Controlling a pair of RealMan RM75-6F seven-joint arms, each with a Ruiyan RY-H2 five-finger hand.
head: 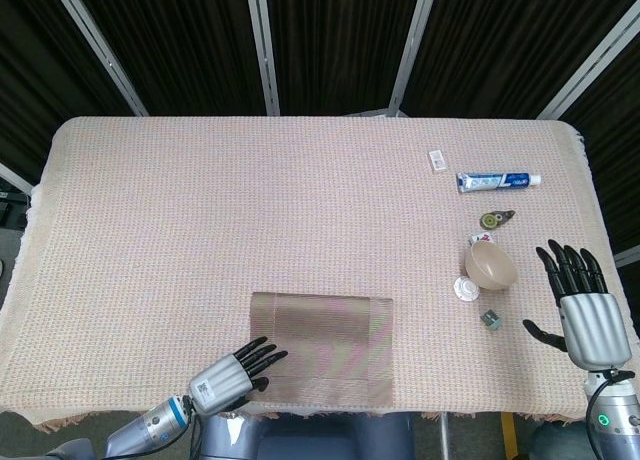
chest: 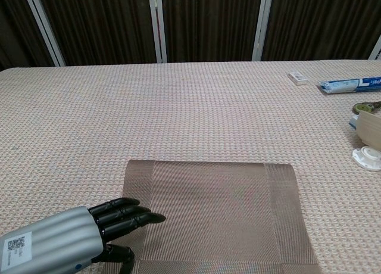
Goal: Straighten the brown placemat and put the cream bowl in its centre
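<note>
We've got the ribbed brown placemat (head: 321,348) lying flat at the woven counter's (head: 250,210) near edge. Left hand (head: 232,376) rests fingers-out on its corner, holding nothing. Right hand (head: 582,302) hovers spread beside the round cream bowl (head: 491,265).

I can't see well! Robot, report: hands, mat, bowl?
Left hand at brown placemat corner, right hand open. Cream bowl off mat, white disc between.
</note>
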